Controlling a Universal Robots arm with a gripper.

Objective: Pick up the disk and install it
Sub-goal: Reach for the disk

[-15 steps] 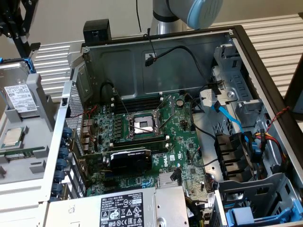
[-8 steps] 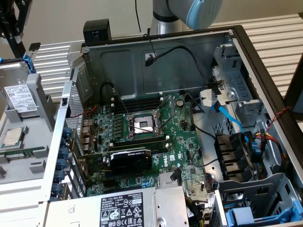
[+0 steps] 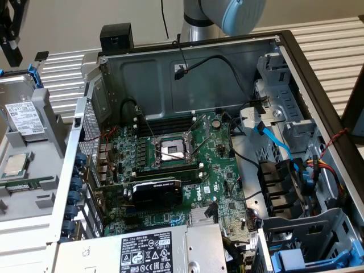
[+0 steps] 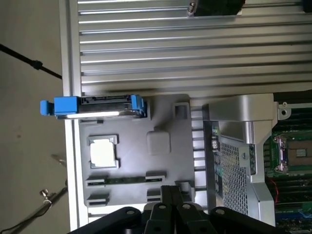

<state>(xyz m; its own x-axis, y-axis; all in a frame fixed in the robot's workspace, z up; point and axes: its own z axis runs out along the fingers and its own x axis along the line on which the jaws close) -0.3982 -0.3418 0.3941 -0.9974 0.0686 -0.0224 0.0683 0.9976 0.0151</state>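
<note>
Hand (image 4: 174,192) above the grey tray (image 4: 131,170), fingertips together and empty, well apart from the disk (image 4: 100,113).

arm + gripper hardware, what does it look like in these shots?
The arm is a silver-grey tube ending in a rounded pale blue joint cap. The gripper is all matte black: flat linkage bars with round pivot pins, narrowing to two slim fingers. No legible markings.

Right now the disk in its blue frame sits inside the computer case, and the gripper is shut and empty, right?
No. The exterior view shows the disk in the grey tray beside the computer case. The gripper is shut and empty.
</note>
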